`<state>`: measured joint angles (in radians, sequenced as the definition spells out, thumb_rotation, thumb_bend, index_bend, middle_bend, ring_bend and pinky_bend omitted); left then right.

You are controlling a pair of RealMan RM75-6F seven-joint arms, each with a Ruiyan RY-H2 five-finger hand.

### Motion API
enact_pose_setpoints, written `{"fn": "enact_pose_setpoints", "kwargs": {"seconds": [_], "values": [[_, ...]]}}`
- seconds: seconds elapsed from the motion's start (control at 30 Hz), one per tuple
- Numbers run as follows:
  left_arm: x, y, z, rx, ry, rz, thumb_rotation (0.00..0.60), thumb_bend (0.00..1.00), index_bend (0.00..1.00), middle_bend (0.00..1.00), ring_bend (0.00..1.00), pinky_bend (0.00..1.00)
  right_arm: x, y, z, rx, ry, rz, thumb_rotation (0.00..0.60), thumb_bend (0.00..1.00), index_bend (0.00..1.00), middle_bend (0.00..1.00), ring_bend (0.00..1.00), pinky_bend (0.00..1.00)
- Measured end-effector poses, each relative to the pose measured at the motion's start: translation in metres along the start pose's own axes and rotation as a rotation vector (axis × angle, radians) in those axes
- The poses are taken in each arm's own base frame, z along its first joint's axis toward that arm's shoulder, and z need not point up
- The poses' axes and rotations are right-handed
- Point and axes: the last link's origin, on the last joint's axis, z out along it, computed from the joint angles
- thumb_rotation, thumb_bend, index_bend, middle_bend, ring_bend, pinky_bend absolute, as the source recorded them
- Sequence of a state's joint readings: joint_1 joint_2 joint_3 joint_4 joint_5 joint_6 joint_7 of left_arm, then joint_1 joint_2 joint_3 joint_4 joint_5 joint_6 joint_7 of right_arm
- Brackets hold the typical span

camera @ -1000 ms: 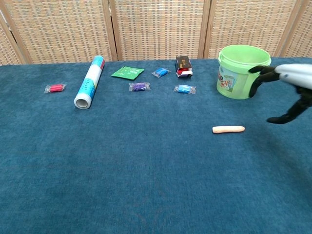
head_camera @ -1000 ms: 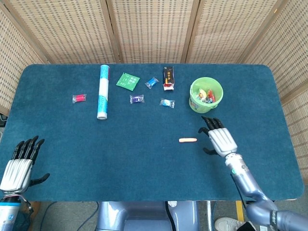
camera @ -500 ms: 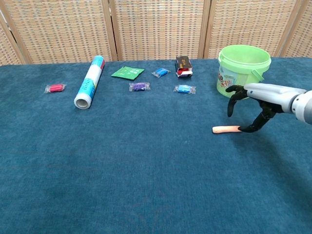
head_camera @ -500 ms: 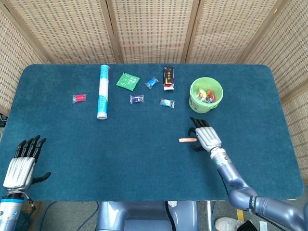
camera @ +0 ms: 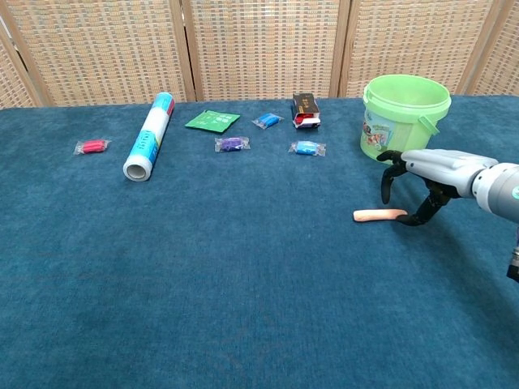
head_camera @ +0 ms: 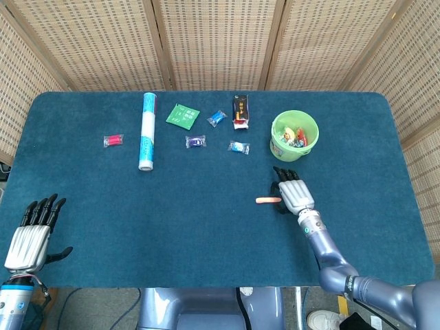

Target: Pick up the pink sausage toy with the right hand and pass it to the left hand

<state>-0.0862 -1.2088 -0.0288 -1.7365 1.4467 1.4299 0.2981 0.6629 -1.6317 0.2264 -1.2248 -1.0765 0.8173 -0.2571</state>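
Observation:
The pink sausage toy lies flat on the blue table, right of centre. My right hand hovers over its right end, fingers curved down and apart, thumb tip low beside the toy's end; it holds nothing. My left hand is at the table's near left corner, fingers spread and empty. It does not show in the chest view.
A green bucket with small toys stands just behind the right hand. Along the back lie a rolled tube, a green packet, a dark box, several small wrapped sweets and a red one.
My right hand came left and down from beside the bucket to the sausage's right end, then settled slightly. The sausage and the left hand have barely moved.

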Motion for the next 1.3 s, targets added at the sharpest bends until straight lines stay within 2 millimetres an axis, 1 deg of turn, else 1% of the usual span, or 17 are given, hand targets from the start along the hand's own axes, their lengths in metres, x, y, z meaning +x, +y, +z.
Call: {"fn": "enact_pose_setpoints", "kwargs": {"seconds": [0.23, 0.7, 0.9, 1.03, 1.3], "values": [[0.000, 0.000, 0.001, 0.001, -0.002, 0.002, 0.600, 0.00, 0.00, 0.00, 0.00, 0.00, -0.004, -0.001, 0.004, -0.008, -0.009, 0.010, 0.600, 0.49, 0.51, 0.00, 0.00, 0.00], [-0.002, 0.000, 0.002, 0.004, -0.009, 0.003, 0.600, 0.00, 0.00, 0.00, 0.00, 0.00, -0.012, -0.004, 0.008, -0.008, -0.016, 0.012, 0.600, 0.53, 0.53, 0.00, 0.00, 0.00], [-0.002, 0.000, 0.002, 0.003, -0.009, 0.004, 0.600, 0.00, 0.00, 0.00, 0.00, 0.00, -0.014, -0.004, 0.009, -0.010, -0.020, 0.027, 0.600, 0.55, 0.60, 0.04, 0.00, 0.00], [-0.003, 0.000, 0.002, 0.003, -0.013, 0.004, 0.600, 0.00, 0.00, 0.00, 0.00, 0.00, -0.013, -0.007, 0.008, -0.003, -0.009, 0.052, 0.600, 0.56, 0.63, 0.07, 0.00, 0.00], [-0.006, 0.002, 0.007, -0.014, -0.019, 0.010, 0.600, 0.00, 0.00, 0.00, 0.00, 0.00, -0.004, -0.020, 0.001, 0.040, 0.005, 0.149, 0.600, 0.62, 0.65, 0.08, 0.00, 0.00]]}}
